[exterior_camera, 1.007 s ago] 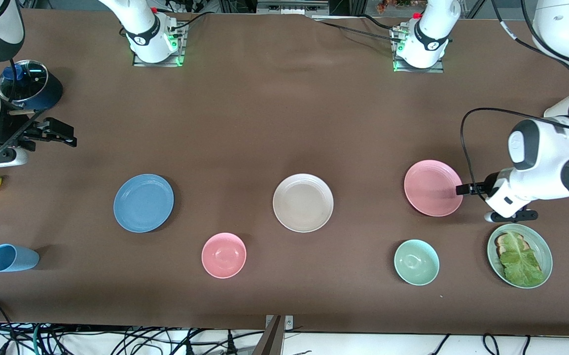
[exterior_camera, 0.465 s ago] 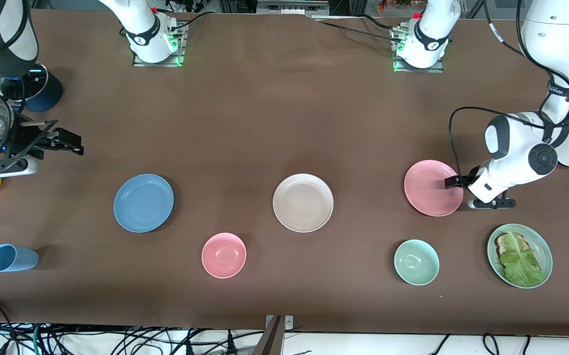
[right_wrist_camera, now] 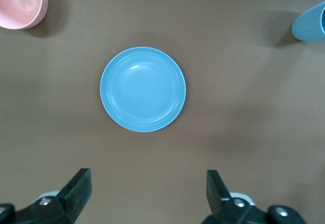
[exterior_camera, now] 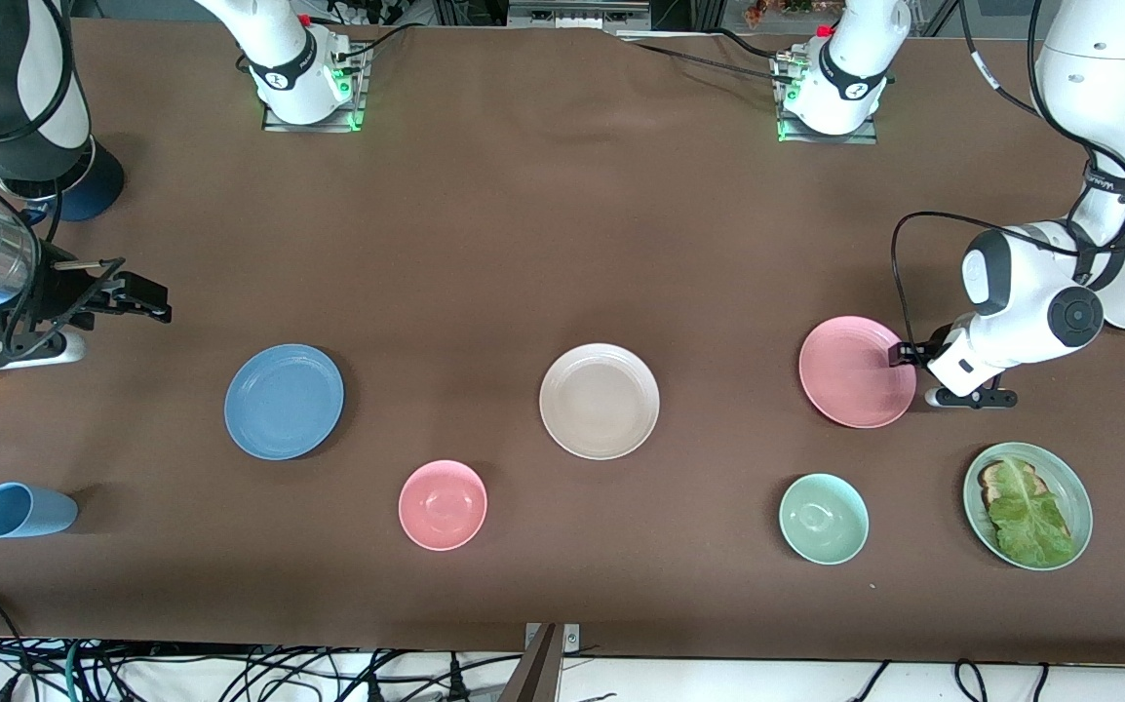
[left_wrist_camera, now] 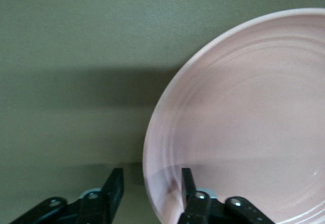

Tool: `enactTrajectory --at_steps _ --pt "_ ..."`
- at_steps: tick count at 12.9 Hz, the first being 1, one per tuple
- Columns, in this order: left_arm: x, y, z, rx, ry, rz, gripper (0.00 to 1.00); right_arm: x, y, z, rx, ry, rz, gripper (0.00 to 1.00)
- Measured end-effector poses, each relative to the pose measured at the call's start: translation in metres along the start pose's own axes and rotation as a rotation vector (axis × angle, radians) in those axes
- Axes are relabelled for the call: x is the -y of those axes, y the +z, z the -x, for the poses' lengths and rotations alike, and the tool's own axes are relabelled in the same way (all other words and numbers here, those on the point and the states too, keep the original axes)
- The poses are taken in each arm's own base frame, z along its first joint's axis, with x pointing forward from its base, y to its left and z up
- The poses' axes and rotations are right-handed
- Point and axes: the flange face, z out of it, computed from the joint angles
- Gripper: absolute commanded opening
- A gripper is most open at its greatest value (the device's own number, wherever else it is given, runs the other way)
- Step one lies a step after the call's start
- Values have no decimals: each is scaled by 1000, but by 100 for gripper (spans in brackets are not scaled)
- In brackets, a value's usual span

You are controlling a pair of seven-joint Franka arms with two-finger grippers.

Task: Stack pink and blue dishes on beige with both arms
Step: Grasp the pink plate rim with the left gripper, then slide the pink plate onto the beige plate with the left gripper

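Left tool [exterior_camera: 904, 353] low at the rim of the flat round pale pink plate [exterior_camera: 856, 371], toward the left arm's end of the brown counter [exterior_camera: 523, 244]. Fingers spread, straddling the plate's edge: one fingertip [left_wrist_camera: 187, 183] over the plate's inner rim, the other outside it over bare counter. Not pinching.

Right tool [exterior_camera: 138, 292] up in the air over bare counter at the right arm's end, fingers [right_wrist_camera: 78, 186] spread wide, holding nothing. Flat round medium blue plate [exterior_camera: 284, 401] flat on the counter, seen whole in the right wrist view [right_wrist_camera: 142, 89].

Flat round cream-beige plate [exterior_camera: 600, 401] between the blue and pink plates, well apart from both, nothing on it.
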Motion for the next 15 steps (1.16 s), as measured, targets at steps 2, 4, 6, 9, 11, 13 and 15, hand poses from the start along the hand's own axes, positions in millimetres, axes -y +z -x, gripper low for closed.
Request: enactTrajectory --at_steps 2,4,6,9,11,13,15 --pt "-6 -3 -3 -8 11 1 0 -4 7 -3 3 -1 1 100" --pt "-12 -16 -12 -10 23 4 0 -5 10 -5 3 -1 2 100" --pt "-16 -36 -22 40 32 12 0 -5 14 -8 0 -1 3 100" --pt "-34 -73 -34 115 35 32 0 -7 24 -14 -8 -1 7 100" --pt "-57 -96 -41 137 17 68 0 -13 35 -19 -8 6 -4 100" --pt "-83 -113 -44 145 -4 102 0 -22 49 -24 -6 6 -14 100" --pt "-113 -123 -45 142 -47 126 0 -29 66 -32 -10 -7 -12 100"
